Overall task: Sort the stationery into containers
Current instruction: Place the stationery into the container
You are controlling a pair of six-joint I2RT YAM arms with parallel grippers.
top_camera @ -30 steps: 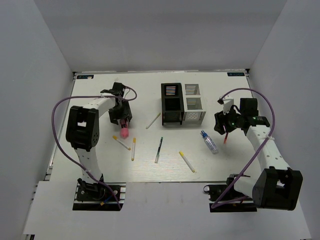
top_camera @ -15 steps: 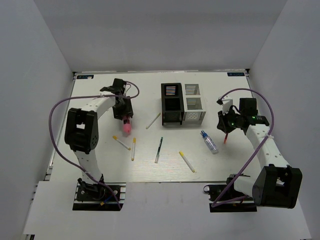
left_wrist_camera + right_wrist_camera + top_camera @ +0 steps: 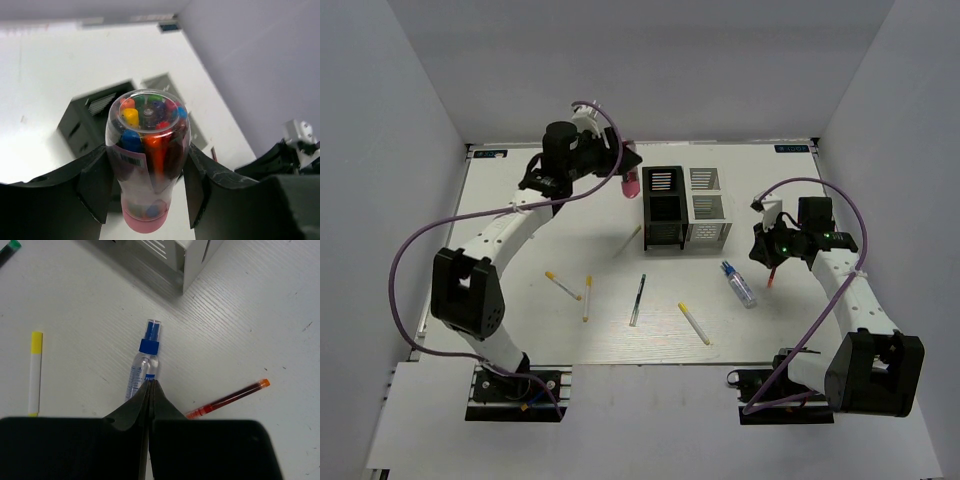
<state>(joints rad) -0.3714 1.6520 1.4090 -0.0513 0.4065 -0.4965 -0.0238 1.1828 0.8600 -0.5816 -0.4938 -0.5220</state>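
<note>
I can read nothing: the label on the clear pink-bottomed plastic tube (image 3: 147, 165) I hold shows only barcode bars

The top external camera looks down from above and behind the robot, far enough back to hold the whole table (image 3: 520, 320); the left wrist camera sits close behind the left gripper (image 3: 145, 186), facing past its tips toward the black holder (image 3: 92, 120) and white holder (image 3: 165, 85) beyond; the right wrist camera looks down over the right gripper (image 3: 150, 386), near the tabletop; all three views share the white holder, ahead of both grippers.
</note>
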